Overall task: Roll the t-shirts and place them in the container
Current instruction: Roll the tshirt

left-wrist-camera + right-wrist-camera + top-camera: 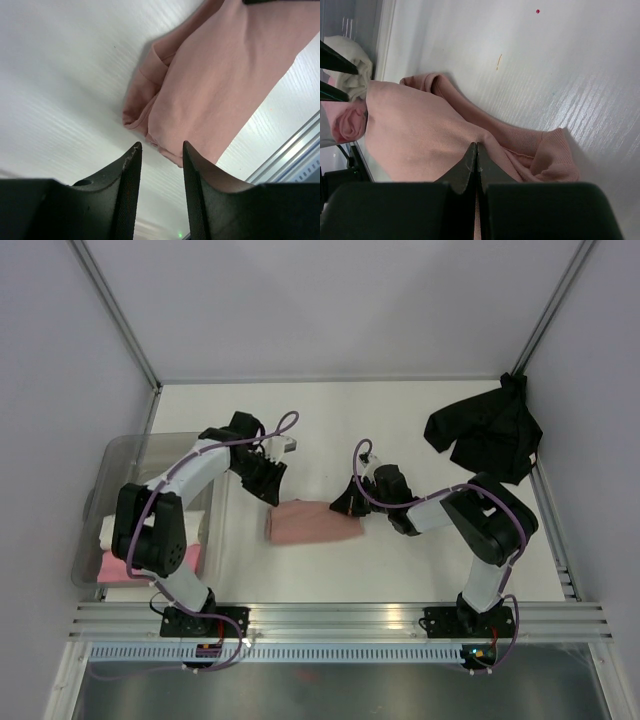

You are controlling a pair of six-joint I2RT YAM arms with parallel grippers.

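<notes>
Left pincer (160,150) angled down, jaws slightly parted, right pincer (476,150) low, jaws pressed together

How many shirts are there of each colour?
Dusty salmon-pink cloth t-shirt: 1
Crumpled black cloth t-shirt: 1
Rolled cream cloth t-shirt: 1
Rolled bright-pink cloth t-shirt: 1
Total: 4

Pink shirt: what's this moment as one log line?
pink shirt: folded mid-table | left fingers: apart, empty, near its end | right fingers: shut, tips at shirt | black shirt: crumpled
</notes>
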